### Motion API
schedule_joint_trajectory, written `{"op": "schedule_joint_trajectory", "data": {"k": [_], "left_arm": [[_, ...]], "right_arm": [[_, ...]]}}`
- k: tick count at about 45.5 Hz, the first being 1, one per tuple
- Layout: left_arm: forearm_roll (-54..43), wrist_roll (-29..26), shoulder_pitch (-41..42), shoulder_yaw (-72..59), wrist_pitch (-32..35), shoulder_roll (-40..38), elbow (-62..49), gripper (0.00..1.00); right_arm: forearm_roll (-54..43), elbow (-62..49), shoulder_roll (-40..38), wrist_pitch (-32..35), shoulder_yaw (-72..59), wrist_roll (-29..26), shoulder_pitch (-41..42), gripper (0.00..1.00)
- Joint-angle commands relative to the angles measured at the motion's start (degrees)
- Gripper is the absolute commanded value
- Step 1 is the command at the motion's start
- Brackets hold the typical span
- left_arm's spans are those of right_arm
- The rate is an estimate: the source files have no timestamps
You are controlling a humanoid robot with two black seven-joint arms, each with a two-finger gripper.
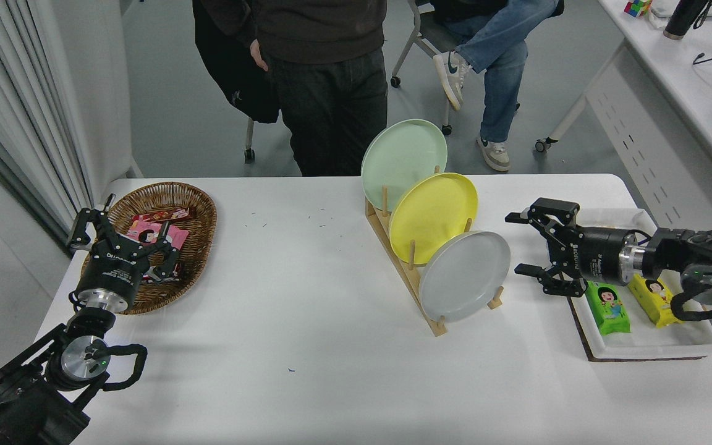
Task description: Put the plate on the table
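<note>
The light-grey plate (464, 275) stands tilted on edge in the front slot of a wooden rack (402, 272) on the white table (306, 321). Behind it in the rack stand a yellow plate (433, 216) and a pale green plate (404, 154). My right gripper (518, 243) reaches in from the right, open and pointing left, a short gap away from the grey plate's right rim, with nothing between its fingers. My left gripper (122, 238) stays parked at the lower left, open, over the wicker basket's near edge.
A wicker basket (204, 213) with snack packets sits at the left. A white tray (646, 346) holding green and yellow snack packs lies under my right arm. One person stands and another sits beyond the table's far edge.
</note>
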Motion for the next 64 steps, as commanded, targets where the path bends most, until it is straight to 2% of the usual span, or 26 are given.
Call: {"op": "schedule_joint_trajectory", "data": {"k": [1, 11, 27, 37, 52, 64], "left_arm": [[0.0, 0.0, 0.0, 0.0, 0.0, 0.0, 0.0, 0.98], [0.0, 0.0, 0.0, 0.0, 0.0, 0.0, 0.0, 0.98], [0.0, 0.0, 0.0, 0.0, 0.0, 0.0, 0.0, 0.98], [0.0, 0.0, 0.0, 0.0, 0.0, 0.0, 0.0, 0.98], [0.0, 0.0, 0.0, 0.0, 0.0, 0.0, 0.0, 0.98], [0.0, 0.0, 0.0, 0.0, 0.0, 0.0, 0.0, 0.98]], "right_arm": [[5.4, 8.3, 0.3, -15.5, 4.1, -3.9, -0.2, 1.00], [9.6, 11.3, 1.5, -17.1, 9.3, -10.8, -0.6, 1.00], [13.3, 11.8, 2.3, -18.0, 9.7, -17.0, 0.4, 1.00], [13.4, 15.3, 1.0, -18.2, 8.8, -20.8, 5.0, 1.00], [11.2, 16.5, -0.6, -17.1, 8.4, -21.3, 8.2, 1.00], [11.1, 14.3, -0.1, -17.1, -2.5, -21.3, 15.6, 1.00]]}}
